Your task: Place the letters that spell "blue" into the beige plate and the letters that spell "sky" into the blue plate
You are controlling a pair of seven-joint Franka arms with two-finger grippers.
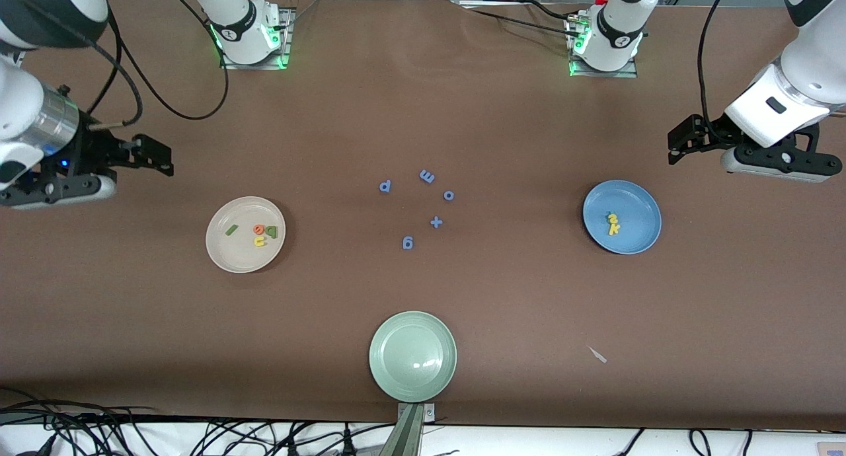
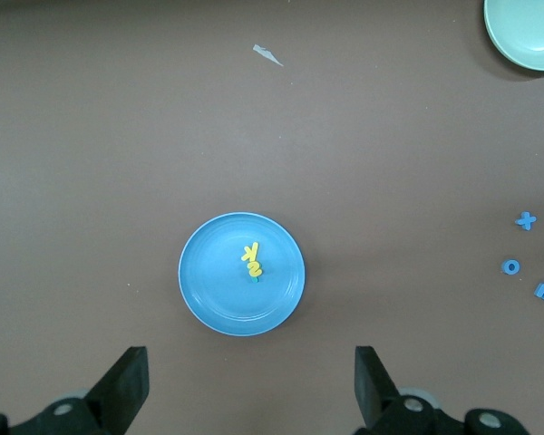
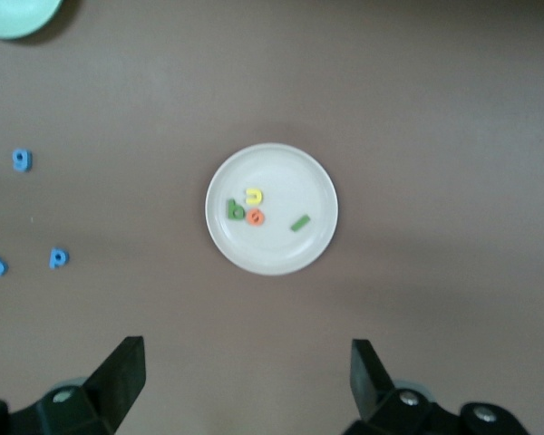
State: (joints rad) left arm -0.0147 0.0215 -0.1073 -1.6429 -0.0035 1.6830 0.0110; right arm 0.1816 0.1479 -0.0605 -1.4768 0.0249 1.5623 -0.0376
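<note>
The beige plate lies toward the right arm's end of the table. In it are the dark green "b", yellow "u", orange "e" and olive "l". The blue plate lies toward the left arm's end and holds the yellow "k" and "s". A sliver of the teal "y" shows under them. My right gripper hangs open and empty above the table beside the beige plate. My left gripper hangs open and empty beside the blue plate.
A pale green plate sits near the table's front edge, midway along it. Several blue letters and a blue plus sign lie scattered at mid-table between the two plates. A small white scrap lies nearer the camera than the blue plate.
</note>
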